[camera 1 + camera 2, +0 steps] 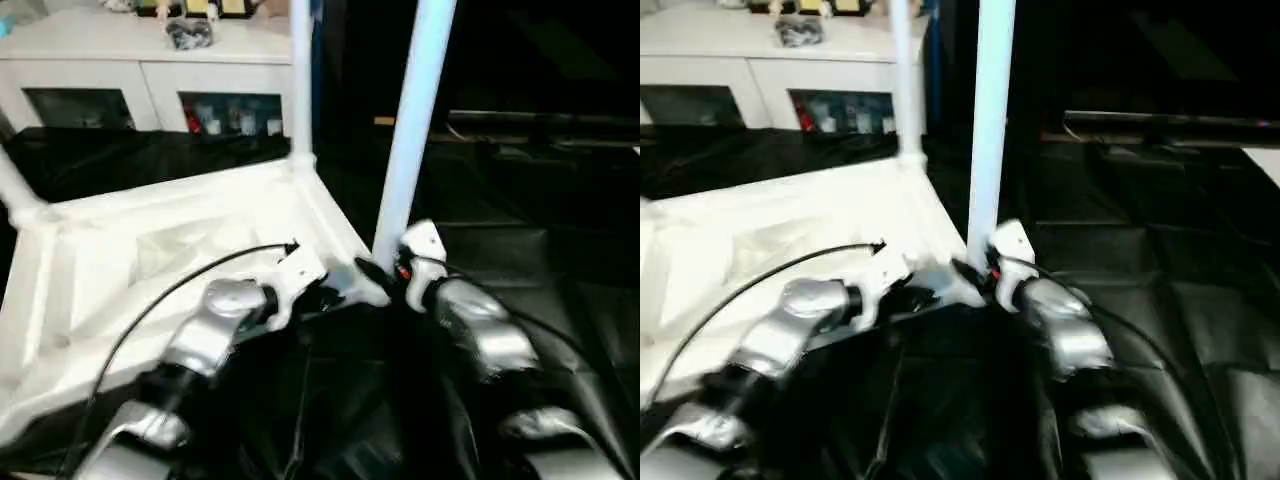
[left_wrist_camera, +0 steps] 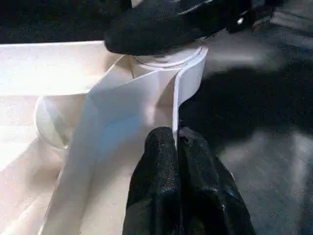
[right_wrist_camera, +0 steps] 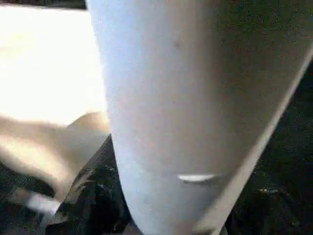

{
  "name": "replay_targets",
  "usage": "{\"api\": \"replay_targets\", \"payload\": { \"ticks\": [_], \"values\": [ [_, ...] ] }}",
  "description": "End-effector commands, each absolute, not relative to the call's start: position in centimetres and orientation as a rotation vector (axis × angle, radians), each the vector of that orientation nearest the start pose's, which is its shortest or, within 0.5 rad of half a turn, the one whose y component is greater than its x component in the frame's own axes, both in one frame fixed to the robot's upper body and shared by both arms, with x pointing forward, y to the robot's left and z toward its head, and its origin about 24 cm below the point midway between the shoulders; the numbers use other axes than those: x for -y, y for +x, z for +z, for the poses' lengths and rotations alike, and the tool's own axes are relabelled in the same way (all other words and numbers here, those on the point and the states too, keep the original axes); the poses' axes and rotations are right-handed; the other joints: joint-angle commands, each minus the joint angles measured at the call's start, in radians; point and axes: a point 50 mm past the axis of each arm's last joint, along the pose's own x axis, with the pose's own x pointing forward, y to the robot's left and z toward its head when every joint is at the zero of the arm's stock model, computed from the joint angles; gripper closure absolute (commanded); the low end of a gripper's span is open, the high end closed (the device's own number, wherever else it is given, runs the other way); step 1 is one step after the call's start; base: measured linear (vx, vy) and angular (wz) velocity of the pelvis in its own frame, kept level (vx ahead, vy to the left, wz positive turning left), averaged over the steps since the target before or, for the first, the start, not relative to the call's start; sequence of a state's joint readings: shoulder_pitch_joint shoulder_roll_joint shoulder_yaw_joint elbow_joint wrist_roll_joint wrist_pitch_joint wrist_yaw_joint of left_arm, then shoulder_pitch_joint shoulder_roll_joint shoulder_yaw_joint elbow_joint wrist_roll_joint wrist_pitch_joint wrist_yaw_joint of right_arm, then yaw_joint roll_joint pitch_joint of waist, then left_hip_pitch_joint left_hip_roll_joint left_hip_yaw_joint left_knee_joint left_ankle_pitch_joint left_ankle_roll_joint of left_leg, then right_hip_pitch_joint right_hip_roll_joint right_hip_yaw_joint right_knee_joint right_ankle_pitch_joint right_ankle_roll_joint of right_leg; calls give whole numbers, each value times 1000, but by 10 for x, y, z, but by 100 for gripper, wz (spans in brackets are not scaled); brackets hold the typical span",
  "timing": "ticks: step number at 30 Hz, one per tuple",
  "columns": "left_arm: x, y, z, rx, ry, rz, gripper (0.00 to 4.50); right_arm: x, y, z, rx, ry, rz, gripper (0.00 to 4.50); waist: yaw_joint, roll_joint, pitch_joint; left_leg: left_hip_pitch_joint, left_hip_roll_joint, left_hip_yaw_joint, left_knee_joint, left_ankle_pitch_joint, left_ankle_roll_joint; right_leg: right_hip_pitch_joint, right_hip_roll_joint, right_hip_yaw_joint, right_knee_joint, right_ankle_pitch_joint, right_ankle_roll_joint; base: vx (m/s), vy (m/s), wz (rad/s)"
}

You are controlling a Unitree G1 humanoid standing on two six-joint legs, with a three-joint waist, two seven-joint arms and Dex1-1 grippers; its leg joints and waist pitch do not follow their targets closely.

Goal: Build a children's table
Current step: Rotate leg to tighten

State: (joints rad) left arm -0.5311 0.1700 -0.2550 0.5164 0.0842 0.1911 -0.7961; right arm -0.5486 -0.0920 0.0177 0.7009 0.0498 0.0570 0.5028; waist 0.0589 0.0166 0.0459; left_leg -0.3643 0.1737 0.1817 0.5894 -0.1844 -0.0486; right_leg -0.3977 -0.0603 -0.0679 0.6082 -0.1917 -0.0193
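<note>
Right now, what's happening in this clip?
The robot is assembling a white children's table, whose top lies upside down on a black-covered table. The left gripper pinches the top's rim by the near corner socket. The right gripper is at the base of a leg standing upright in that socket. Another leg already stands at the far corner.

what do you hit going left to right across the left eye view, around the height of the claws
tabletop lying underside up → left claw at its near corner → upright leg at that corner → right claw at the leg's base → black-covered table
</note>
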Motion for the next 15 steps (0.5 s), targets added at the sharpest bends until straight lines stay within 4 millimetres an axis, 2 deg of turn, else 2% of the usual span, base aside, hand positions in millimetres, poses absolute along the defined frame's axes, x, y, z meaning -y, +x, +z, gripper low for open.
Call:
{"api": "replay_targets", "payload": {
  "ticks": [1, 3, 5, 8, 10, 12, 15],
  "values": [
    [-55, 327, 63, -220, 317, -1005, 450, 71, 318, 2, -398, 44, 697, 250, -1, 0, -44, 17, 56, -36, -81, -353, -1, 26, -97, 51, -119, -522, -115, 0, 0, 0],
    [-53, 327, 63, -216, 322, -1009, 450, 67, 319, 4, -380, 49, 706, 250, 0, 0, -46, 14, 57, -36, -81, -348, 3, 29, -97, 53, -115, -485, -122, 0, 0, 0],
    [-50, 326, 62, -212, 328, -1027, 450, 60, 321, 10, -336, 58, 736, 195, 1, -1, -48, 12, 59, -34, -82, -337, 9, 30, -97, 55, -111, -440, -137, 0, 0, 0],
    [-54, 323, 61, -219, 332, -1069, 450, 59, 318, 13, -317, 93, 804, 172, 3, -2, -48, 8, 58, -32, -82, -320, 21, 35, -97, 55, -105, -392, -158, 0, 0, 0],
    [-57, 322, 60, -224, 338, -1083, 450, 62, 318, 14, -314, 80, 824, 160, 3, -4, -48, 7, 59, -31, -81, -304, 27, 37, -98, 56, -104, -384, -163, 0, 0, 0],
    [-60, 320, 59, -225, 342, -1100, 450, 67, 318, 14, -316, 75, 840, 126, 3, -3, -48, 6, 59, -30, -81, -296, 30, 38, -98, 57, -103, -381, -165, 0, 0, 0],
    [-70, 317, 59, -230, 339, -1136, 450, 81, 318, 15, -312, 43, 890, 120, 5, -5, -50, 3, 60, -28, -79, -273, 43, 42, -98, 57, -99, -347, -174, 0, 0, 0]
  ]
}}
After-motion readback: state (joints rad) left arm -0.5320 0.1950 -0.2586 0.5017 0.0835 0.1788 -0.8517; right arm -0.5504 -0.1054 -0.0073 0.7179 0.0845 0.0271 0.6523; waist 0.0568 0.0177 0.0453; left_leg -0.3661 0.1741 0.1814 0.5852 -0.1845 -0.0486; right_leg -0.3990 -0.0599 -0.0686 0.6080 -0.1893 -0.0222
